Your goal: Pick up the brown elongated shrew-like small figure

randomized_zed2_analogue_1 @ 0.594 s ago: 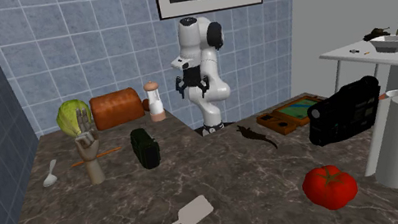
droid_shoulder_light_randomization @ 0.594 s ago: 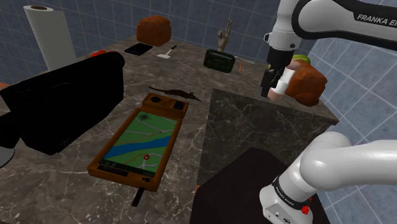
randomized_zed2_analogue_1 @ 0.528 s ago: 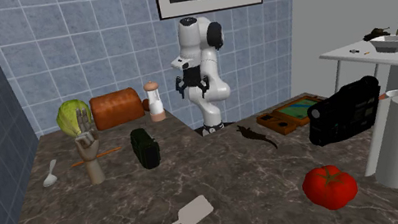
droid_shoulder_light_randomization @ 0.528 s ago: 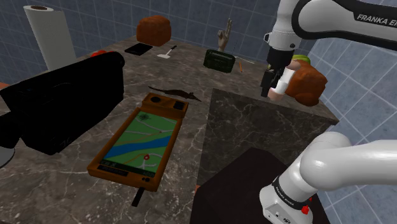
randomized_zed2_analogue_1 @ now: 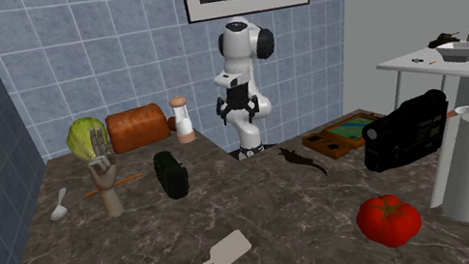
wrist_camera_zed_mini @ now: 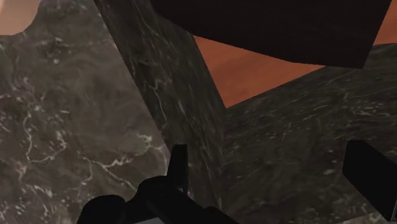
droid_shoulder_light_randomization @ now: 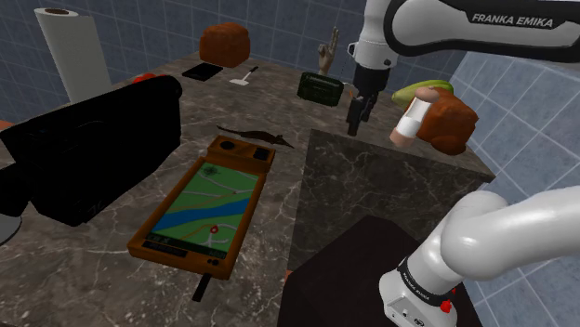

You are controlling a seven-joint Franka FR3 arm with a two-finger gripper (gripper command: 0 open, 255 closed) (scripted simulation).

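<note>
The brown shrew-like figure (droid_shoulder_light_randomization: 256, 137) lies flat on the dark marble counter, just beyond the wooden board's far end. In the second exterior view the figure (randomized_zed2_analogue_1: 301, 159) is a thin dark shape beside that board. My black gripper (droid_shoulder_light_randomization: 355, 119) hangs in the air over the inner edge of the marble counter (droid_shoulder_light_randomization: 390, 186), well off to the shoulder view's right of the figure. The gripper (randomized_zed2_analogue_1: 237, 111) points down and nothing touches it. In the wrist view the gripper (wrist_camera_zed_mini: 270, 172) is open, its fingers (wrist_camera_zed_mini: 178, 162) wide apart above the marble with nothing between them.
A wooden map board (droid_shoulder_light_randomization: 200, 209) and a big black camera (droid_shoulder_light_randomization: 84, 149) sit toward the shoulder view's left. A dark green box (droid_shoulder_light_randomization: 321, 88), wooden hand (droid_shoulder_light_randomization: 327, 56), spatula (droid_shoulder_light_randomization: 243, 76) and loaf (droid_shoulder_light_randomization: 226, 42) stand farther back. A shaker (droid_shoulder_light_randomization: 409, 121) and another loaf (droid_shoulder_light_randomization: 451, 121) stand by the gripper.
The arm has swung toward the shoulder view's left. The gripper left the shaker's side and now hangs over the counter's inner edge, closer to the figure.
</note>
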